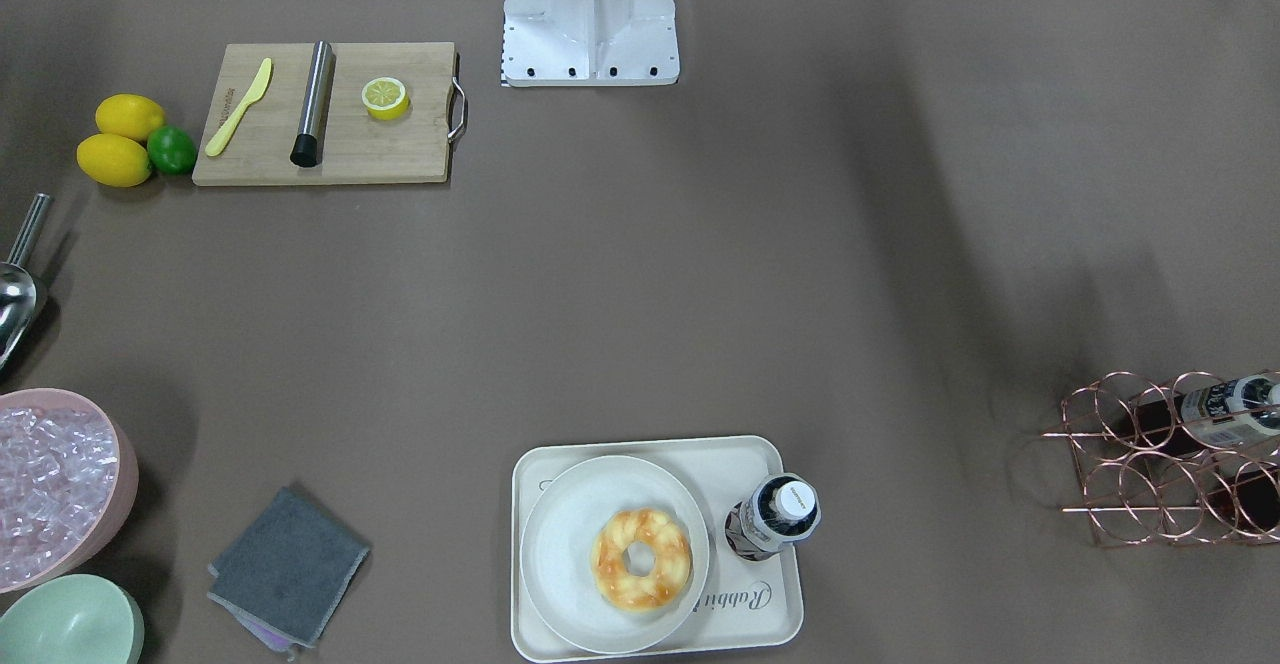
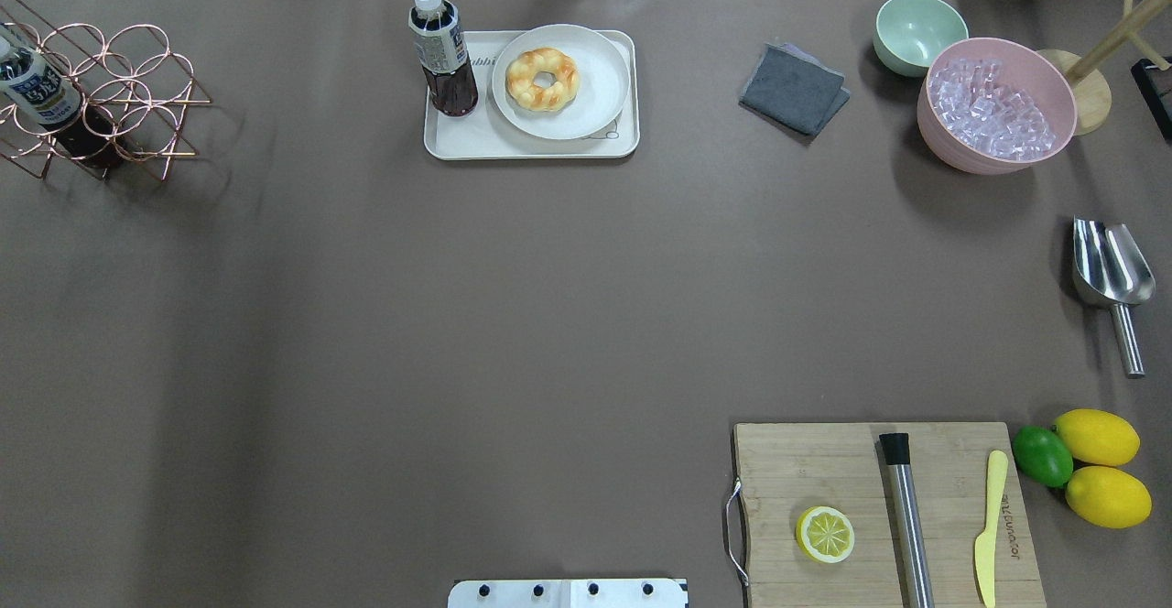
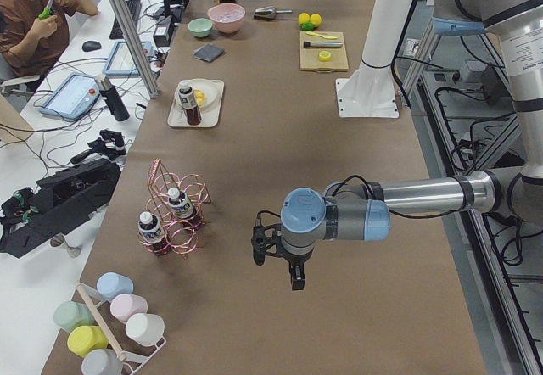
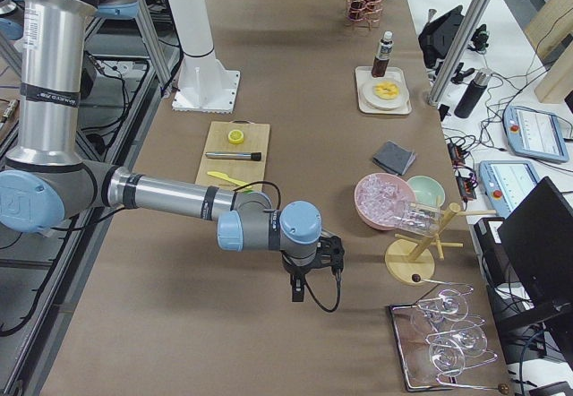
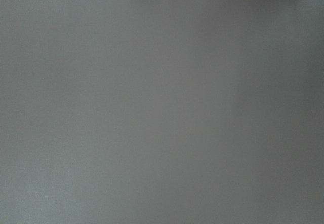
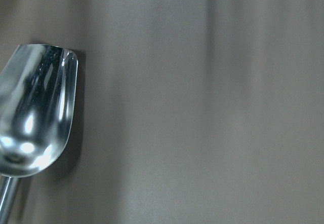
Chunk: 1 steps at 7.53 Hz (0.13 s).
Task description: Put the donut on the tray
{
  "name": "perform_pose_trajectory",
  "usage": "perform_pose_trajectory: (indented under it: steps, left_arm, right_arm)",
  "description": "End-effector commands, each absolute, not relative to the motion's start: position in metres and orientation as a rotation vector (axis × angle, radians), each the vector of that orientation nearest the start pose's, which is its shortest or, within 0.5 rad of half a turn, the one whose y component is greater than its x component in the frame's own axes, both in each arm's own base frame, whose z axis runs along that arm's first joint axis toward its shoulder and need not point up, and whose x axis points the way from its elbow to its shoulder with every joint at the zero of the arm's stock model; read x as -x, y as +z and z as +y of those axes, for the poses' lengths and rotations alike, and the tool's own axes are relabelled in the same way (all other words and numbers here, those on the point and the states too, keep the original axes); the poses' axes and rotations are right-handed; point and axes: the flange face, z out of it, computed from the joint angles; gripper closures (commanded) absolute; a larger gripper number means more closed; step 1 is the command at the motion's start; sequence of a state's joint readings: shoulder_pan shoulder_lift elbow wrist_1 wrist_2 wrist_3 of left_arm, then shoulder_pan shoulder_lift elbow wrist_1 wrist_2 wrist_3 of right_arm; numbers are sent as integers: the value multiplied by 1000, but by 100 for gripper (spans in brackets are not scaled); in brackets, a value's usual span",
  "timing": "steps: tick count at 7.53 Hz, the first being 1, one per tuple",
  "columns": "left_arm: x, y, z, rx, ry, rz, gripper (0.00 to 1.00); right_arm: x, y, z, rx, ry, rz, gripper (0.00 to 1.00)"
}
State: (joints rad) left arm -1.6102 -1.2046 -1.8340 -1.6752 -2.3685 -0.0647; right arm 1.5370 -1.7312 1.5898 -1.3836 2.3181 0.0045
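The golden-orange donut [image 1: 641, 557] lies on a round off-white plate [image 1: 560, 544], and the plate sits on the cream-white tray [image 1: 760, 624] at the table's far edge from me. It also shows in the overhead view [image 2: 542, 79], with the tray [image 2: 458, 143] under the plate. A dark drink bottle [image 1: 775, 519] stands on the tray beside the plate. My left gripper [image 3: 265, 244] shows only in the exterior left view, far from the tray, over bare table. My right gripper [image 4: 313, 263] shows only in the exterior right view, near the scoop. I cannot tell whether either is open or shut.
A wooden cutting board [image 2: 824, 461] holds a half lemon [image 2: 825, 534], a steel rod and a yellow knife. Two lemons and a lime [image 2: 1042, 455] lie beside it. A steel scoop [image 2: 1110, 269], pink ice bowl [image 2: 996, 104], green bowl, grey cloth [image 2: 793, 89] and copper bottle rack [image 2: 101, 100] ring the table.
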Motion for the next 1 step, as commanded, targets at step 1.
perform_pose_trajectory:
  steps: [1]
  left_arm:
    - [75,669,-335,10,-101,798,2]
  right_arm:
    - [-51,705,-426,-29,-44,-752,0]
